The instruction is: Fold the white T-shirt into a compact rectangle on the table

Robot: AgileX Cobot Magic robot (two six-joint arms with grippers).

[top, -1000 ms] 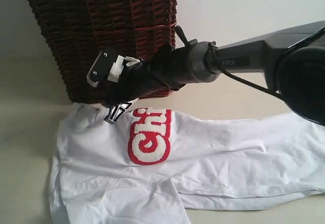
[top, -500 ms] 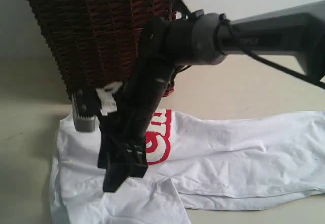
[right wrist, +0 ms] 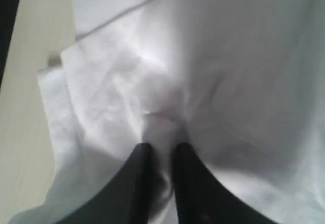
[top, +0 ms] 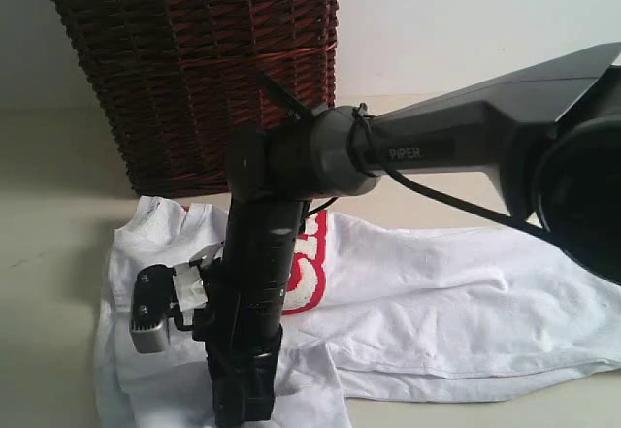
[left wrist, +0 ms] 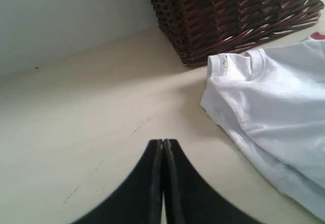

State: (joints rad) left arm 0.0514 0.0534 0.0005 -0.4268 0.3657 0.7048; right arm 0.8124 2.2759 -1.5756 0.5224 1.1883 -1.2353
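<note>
Two grippers: my right gripper (right wrist: 160, 154) is pinching a fold of the white T-shirt (right wrist: 223, 71); my left gripper (left wrist: 163, 148) is resting pressed together, empty, well above the table (left wrist: 76, 132).

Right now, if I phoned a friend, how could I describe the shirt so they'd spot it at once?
Find the big dark wicker basket standing on the cream table. Spread out at its foot lies the white T-shirt, flat but rumpled. Unlike the plain table and the woven basket, it is soft cloth with a red band of fuzzy white letters.
</note>
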